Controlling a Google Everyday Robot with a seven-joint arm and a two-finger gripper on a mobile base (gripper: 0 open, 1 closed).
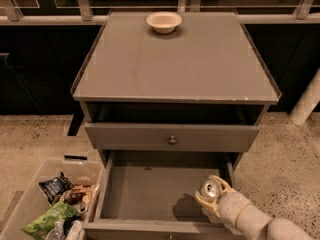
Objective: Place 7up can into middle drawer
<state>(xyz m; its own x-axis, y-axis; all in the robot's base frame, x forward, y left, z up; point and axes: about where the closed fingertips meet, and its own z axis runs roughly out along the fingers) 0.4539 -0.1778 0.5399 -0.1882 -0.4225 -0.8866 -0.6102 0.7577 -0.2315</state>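
Silver-topped 7up can (208,188), cream gripper (211,193) jaws clasping it, inside middle drawer (145,194), right front corner.

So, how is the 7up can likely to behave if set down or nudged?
Narrow and round, the 7up can could tip, then roll across the flat floor of the middle drawer. Its shiny metal probably makes it slippery and easily dented. The gripper holds it, jaws closed, above the drawer's front right.
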